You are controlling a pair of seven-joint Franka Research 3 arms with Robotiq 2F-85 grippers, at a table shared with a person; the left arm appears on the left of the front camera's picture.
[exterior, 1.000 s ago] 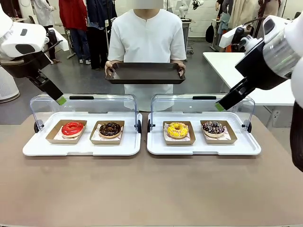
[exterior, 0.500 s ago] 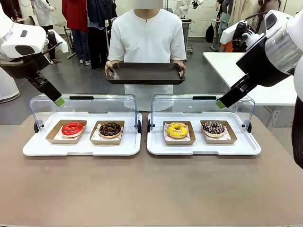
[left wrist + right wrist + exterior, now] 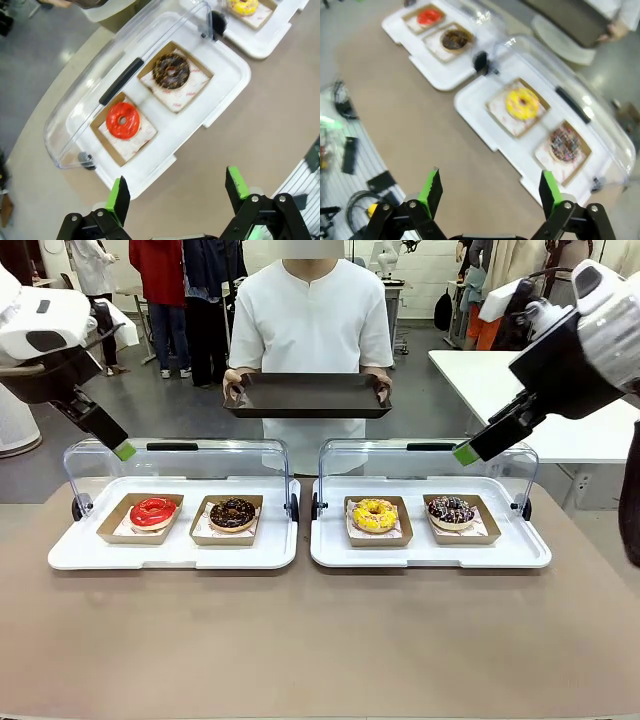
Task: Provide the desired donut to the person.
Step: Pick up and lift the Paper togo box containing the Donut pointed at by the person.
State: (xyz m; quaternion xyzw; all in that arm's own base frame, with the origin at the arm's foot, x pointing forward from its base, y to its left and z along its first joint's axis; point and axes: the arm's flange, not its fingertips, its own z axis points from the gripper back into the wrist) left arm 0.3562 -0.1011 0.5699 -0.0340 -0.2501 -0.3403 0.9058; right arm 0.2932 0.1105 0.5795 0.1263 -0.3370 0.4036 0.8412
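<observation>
Left gripper (image 3: 177, 189) and right gripper (image 3: 490, 184) spread; each tray (image 3: 170, 558) holds two donuts (image 3: 153, 511).

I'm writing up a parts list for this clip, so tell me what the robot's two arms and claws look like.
The left arm and right arm have rounded white shells that end in black wrist sections. The left claw and right claw are black two-finger units with visible bolts. Each finger is tipped with a bright green pad.
</observation>
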